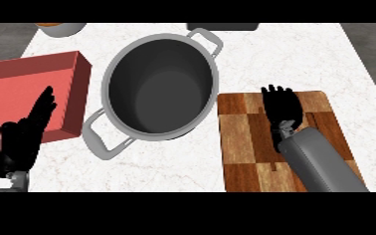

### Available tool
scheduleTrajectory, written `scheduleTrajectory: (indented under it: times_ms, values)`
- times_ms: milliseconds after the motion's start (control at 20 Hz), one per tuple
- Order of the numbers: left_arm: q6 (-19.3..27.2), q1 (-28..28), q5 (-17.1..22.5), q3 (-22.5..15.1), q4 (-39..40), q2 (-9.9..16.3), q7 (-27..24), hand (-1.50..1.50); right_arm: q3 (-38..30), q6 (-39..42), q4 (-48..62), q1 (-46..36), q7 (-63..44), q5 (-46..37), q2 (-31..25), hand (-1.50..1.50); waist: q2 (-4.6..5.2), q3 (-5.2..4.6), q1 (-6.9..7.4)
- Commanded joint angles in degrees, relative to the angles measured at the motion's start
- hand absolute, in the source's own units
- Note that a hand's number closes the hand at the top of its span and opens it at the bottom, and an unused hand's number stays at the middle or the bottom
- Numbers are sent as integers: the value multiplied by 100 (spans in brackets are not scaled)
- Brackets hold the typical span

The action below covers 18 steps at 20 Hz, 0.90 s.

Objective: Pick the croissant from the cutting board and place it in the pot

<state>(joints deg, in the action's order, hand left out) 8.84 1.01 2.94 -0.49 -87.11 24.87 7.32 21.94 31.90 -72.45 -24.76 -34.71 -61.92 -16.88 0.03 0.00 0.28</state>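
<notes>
Right hand (281,104), fingers extended toward the cutting board's (242,144) far edge, covers the croissant, which cannot be seen, so a shallow grasp risks slippage before reaching the pot (161,87); left hand (26,129) rests open.

There is one view only, the head view; it looks from above, steeply down on the white marbled counter (294,55), and it faces away from the robot, so the far edge of the counter lies toward 12 o'clock and the robot's own body toward 6 o'clock; it stands near enough that the pot (161,87) fills most of the middle, while the red tray (44,79) at 9 o'clock and the cutting board (246,144) at 4 o'clock are cut by the edges; both forearms enter from the lower edge; no second view exists to share anything.
</notes>
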Motion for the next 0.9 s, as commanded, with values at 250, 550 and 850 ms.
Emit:
scheduleTrajectory:
  times_ms: [250, 550, 850]
  values:
    - [-284, 42, -260, 301, 176, -304, -153, 0, -277, -490, 1101, -255, 562, -636, 173, -150, 2, 0, 9]
    - [-402, 448, -355, 376, -393, -412, -56, 0, -404, -146, 1156, -317, 948, -726, 22, 150, -2, 1, 24]
    - [-508, 328, -559, 492, -89, -535, -220, 0, -395, -467, 1222, -335, 1273, -1002, 223, 150, -4, 0, 4]
